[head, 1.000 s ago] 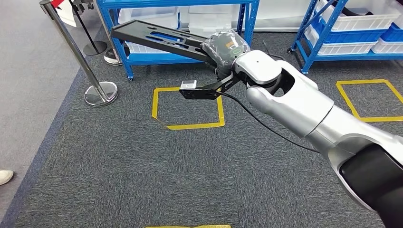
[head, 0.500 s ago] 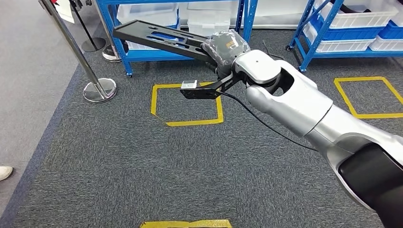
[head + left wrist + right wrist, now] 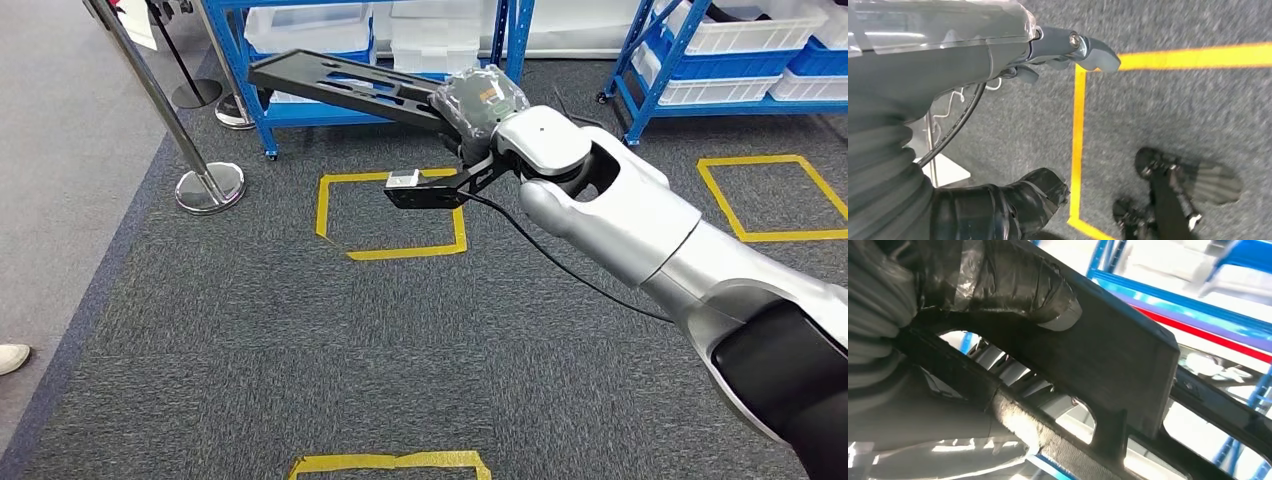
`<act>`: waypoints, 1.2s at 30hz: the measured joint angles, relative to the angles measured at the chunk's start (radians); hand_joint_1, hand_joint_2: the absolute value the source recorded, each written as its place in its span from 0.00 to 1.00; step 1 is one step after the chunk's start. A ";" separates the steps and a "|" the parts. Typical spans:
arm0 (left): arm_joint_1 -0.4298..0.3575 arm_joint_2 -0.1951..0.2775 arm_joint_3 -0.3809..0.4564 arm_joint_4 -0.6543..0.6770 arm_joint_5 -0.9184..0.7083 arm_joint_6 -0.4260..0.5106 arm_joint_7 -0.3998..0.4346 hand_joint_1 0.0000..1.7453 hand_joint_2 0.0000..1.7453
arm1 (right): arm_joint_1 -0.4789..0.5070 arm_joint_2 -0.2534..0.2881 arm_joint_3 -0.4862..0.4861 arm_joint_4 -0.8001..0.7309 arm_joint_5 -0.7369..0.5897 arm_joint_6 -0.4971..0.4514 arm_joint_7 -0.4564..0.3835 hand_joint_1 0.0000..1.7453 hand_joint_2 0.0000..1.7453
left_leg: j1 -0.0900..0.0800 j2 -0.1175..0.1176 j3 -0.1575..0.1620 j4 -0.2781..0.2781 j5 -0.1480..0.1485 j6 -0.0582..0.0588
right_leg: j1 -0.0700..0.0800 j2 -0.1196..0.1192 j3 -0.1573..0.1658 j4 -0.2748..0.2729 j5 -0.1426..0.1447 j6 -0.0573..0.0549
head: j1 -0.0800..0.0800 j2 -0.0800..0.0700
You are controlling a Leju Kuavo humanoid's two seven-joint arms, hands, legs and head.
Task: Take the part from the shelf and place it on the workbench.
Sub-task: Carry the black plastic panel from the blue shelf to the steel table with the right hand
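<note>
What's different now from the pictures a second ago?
Mostly the camera moved: the whole floor view shifted, so the yellow tape square and blue shelf sit a little differently. The right hand still grips the long black part, held out the same way. Nothing was let go.

The right hand (image 3: 998, 285) enters close to the camera, with its grey ribbed cover (image 3: 870, 315) at the frame edge and a thick thumb (image 3: 1048, 295) wrapped in dark tape. The thumb presses flat against the black part (image 3: 1118, 370), a rigid plastic piece with a matte, finely textured face and a squared corner. Elongated slots (image 3: 1018, 375) run through the part, and pale bins show through them. Beyond the part, blurred blue shelving uprights and beams (image 3: 1168, 290) cross the background, with a red strip (image 3: 1208, 335) just beside one beam. White bins (image 3: 1158, 255) sit on the shelving, out of focus.
</note>
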 joint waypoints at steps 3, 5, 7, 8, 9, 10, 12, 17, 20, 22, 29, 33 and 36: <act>0.004 -0.001 0.001 0.000 0.000 0.002 0.000 0.00 1.00 | -0.015 -0.005 0.000 0.010 0.003 0.003 0.000 1.00 1.00 | 0.004 -0.001 -0.044 0.101 -0.073 -0.011 | -0.002 0.000 -0.009 -0.007 0.015 -0.023 | 0.000 0.000; 0.004 0.000 0.003 0.000 0.000 0.005 0.001 0.00 1.00 | -0.020 -0.009 0.000 0.019 0.004 0.004 0.001 1.00 1.00 | 0.004 -0.001 -0.093 0.230 -0.135 -0.015 | 0.001 0.001 -0.018 -0.006 0.021 -0.029 | 0.000 0.000; 0.004 0.001 0.007 0.000 0.000 0.008 0.002 0.00 1.00 | -0.021 -0.015 0.000 0.030 0.004 0.006 0.001 1.00 1.00 | 0.004 -0.001 -0.102 0.275 -0.139 -0.013 | 0.005 0.002 -0.023 -0.003 0.024 -0.029 | 0.000 0.000; 0.004 0.001 0.008 0.000 0.001 0.008 0.003 0.00 1.00 | -0.023 -0.020 0.000 0.035 0.004 0.007 0.001 1.00 1.00 | 0.003 -0.001 -0.080 0.243 -0.116 -0.009 | 0.007 0.002 -0.024 -0.001 0.024 -0.029 | 0.000 0.000; 0.004 0.001 0.008 0.000 0.001 0.008 0.004 0.00 1.00 | -0.026 -0.025 0.000 0.039 0.005 0.007 0.001 1.00 1.00 | 0.002 -0.002 -0.043 0.179 -0.085 -0.003 | 0.008 0.002 -0.024 0.000 0.024 -0.028 | 0.000 0.000; 0.004 0.003 0.009 0.000 0.001 0.008 0.004 0.00 1.00 | -0.031 -0.030 0.000 0.044 0.006 0.007 0.001 1.00 1.00 | 0.000 -0.005 -0.004 0.111 -0.065 0.006 | 0.010 0.001 -0.025 0.000 0.024 -0.027 | 0.000 0.000; 0.004 0.006 0.009 0.000 0.000 0.009 0.005 0.00 1.00 | -0.042 -0.039 0.000 0.054 0.008 0.007 0.001 1.00 1.00 | -0.007 -0.009 0.046 0.019 -0.046 0.019 | 0.011 0.002 -0.029 -0.001 0.028 -0.020 | 0.000 0.000; 0.001 0.006 0.011 0.000 -0.008 0.009 0.006 0.00 1.00 | -0.079 -0.065 -0.001 0.093 0.025 0.007 0.011 1.00 1.00 | -0.005 -0.006 0.058 -0.031 -0.031 0.038 | 0.008 0.002 -0.050 0.024 0.010 0.008 | 0.001 0.000; 0.001 0.005 0.011 0.000 -0.012 0.009 0.007 0.00 1.00 | -0.116 -0.073 -0.002 0.125 0.036 0.022 0.014 1.00 1.00 | -0.004 -0.003 0.056 -0.037 -0.024 0.044 | 0.006 0.002 -0.130 0.195 -0.078 0.015 | 0.001 0.000; 0.001 0.005 0.013 0.000 -0.014 0.009 0.010 0.00 1.00 | -0.136 -0.074 -0.002 0.151 0.042 0.047 0.020 1.00 1.00 | -0.004 -0.003 0.055 -0.033 -0.025 0.044 | 0.002 0.001 -0.159 0.256 -0.082 0.020 | 0.001 0.000; 0.001 -0.004 0.017 0.000 -0.020 0.010 0.006 0.00 1.00 | -0.247 -0.073 -0.002 0.250 0.059 0.074 0.029 1.00 1.00 | -0.007 -0.005 0.036 0.006 -0.043 0.019 | 0.004 0.000 -0.050 0.013 0.031 0.011 | 0.000 0.000; 0.005 -0.012 0.019 0.001 -0.020 0.013 0.003 0.00 1.00 | -0.275 -0.078 -0.002 0.294 0.063 0.071 0.029 1.00 1.00 | -0.003 -0.005 0.005 0.069 -0.088 0.002 | -0.003 -0.001 -0.049 0.000 0.043 -0.013 | -0.001 0.000; 0.007 -0.013 0.022 0.001 -0.024 0.020 -0.002 0.00 1.00 | -0.285 -0.082 -0.002 0.319 0.065 0.065 0.029 1.00 1.00 | -0.002 -0.005 -0.075 0.249 -0.165 -0.006 | -0.001 0.002 -0.051 0.001 0.044 -0.017 | -0.001 0.000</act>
